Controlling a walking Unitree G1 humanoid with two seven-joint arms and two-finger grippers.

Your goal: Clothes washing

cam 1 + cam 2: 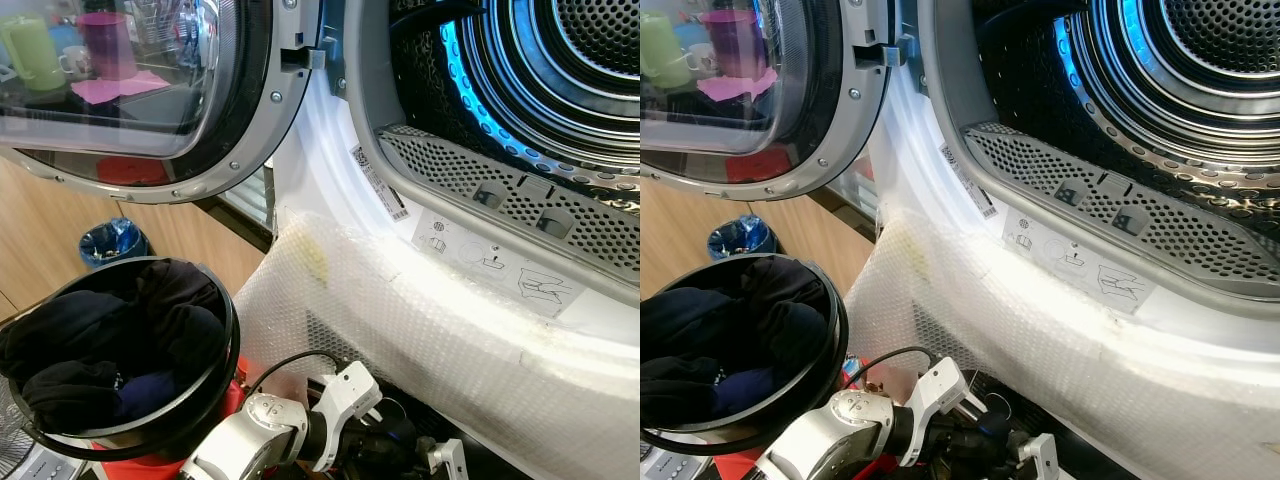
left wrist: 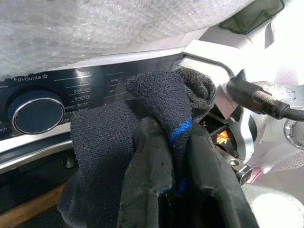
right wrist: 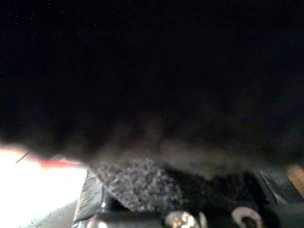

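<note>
Left hand [image 2: 178, 190] grips a dark sock [image 2: 156, 114], seemingly below the drum rim [image 1: 500, 180].

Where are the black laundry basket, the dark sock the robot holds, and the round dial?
laundry basket [image 1: 222, 330], left eye view, on its black rim.
dark sock [image 2: 161, 97], left wrist view, on its bunched top fold.
round dial [image 2: 35, 111], left wrist view, on its face.
</note>
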